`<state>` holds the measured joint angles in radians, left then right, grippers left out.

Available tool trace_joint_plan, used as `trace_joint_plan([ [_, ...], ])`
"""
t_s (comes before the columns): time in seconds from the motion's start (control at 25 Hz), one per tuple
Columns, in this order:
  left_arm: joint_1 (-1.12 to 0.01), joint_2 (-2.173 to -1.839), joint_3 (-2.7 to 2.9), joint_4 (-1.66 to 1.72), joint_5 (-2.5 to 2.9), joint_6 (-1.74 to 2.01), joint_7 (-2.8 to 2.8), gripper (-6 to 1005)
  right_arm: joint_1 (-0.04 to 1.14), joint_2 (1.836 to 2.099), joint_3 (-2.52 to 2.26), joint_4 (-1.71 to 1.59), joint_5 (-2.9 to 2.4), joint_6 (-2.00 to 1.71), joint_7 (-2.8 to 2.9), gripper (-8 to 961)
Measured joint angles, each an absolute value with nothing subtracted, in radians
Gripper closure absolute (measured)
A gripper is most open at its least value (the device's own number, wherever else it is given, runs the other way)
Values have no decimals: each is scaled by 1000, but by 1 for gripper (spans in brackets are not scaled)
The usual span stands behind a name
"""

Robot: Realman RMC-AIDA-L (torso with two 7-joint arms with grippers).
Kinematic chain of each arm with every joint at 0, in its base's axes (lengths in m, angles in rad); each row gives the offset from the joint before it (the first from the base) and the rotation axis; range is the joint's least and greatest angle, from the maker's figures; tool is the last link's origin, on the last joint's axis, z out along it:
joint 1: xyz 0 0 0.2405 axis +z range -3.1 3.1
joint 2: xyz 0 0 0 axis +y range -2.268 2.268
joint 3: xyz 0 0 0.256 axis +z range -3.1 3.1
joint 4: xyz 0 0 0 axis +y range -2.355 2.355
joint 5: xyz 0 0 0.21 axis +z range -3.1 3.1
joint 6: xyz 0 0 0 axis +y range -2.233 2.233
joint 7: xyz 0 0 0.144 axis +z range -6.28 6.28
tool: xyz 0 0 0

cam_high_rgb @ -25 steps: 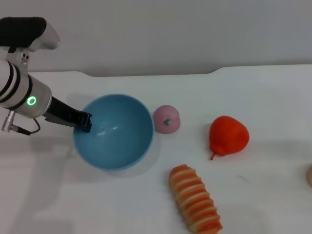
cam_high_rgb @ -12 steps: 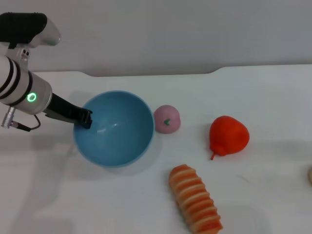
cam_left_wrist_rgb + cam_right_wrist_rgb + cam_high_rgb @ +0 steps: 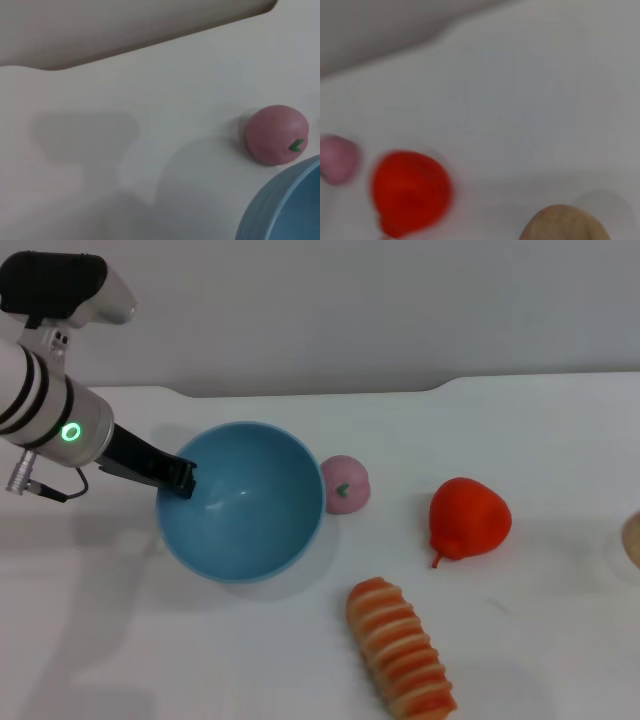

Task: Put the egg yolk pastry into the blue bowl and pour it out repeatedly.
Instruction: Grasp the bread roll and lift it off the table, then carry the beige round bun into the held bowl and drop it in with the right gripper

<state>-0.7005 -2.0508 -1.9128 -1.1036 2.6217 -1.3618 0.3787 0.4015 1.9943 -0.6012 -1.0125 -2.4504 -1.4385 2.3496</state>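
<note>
The blue bowl (image 3: 243, 502) is at the left of the table in the head view, and my left gripper (image 3: 180, 480) is shut on its left rim. Part of the bowl's rim also shows in the left wrist view (image 3: 285, 205). The egg yolk pastry (image 3: 633, 539) is a tan lump cut off by the right edge of the head view. It pokes into the near edge of the right wrist view (image 3: 565, 223), staying sharp while the table behind it is blurred, and it casts a shadow on the table. My right gripper holds it but does not itself show.
A pink ball with a green mark (image 3: 344, 484) lies right beside the bowl's right side. A red pear (image 3: 468, 518) is to the right of it. A long orange-and-cream striped roll (image 3: 400, 648) lies near the front edge.
The bowl has shifted slightly right and back with my left gripper, closing on the pink ball. The pastry at the right edge has moved up and farther into view.
</note>
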Motion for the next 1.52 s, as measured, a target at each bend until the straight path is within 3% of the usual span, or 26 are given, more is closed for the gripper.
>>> trace_joint_plan([
  [0.32, -745, -2057, -1824, -1104, 2615, -1386, 368, 1000, 390, 2001, -605, -1030, -2212, -1497, 2196, 781],
  [0.8, -856, -2068, -1600, -1079, 2612, -1368, 241, 1000, 526, 2061, -708, -1045, -2085, -1567, 2116, 851],
  [1.52, -913, -2069, -1527, -1011, 2532, -1356, 185, 999, 578, 2069, -1059, -1018, -1905, -1556, 2114, 922],
])
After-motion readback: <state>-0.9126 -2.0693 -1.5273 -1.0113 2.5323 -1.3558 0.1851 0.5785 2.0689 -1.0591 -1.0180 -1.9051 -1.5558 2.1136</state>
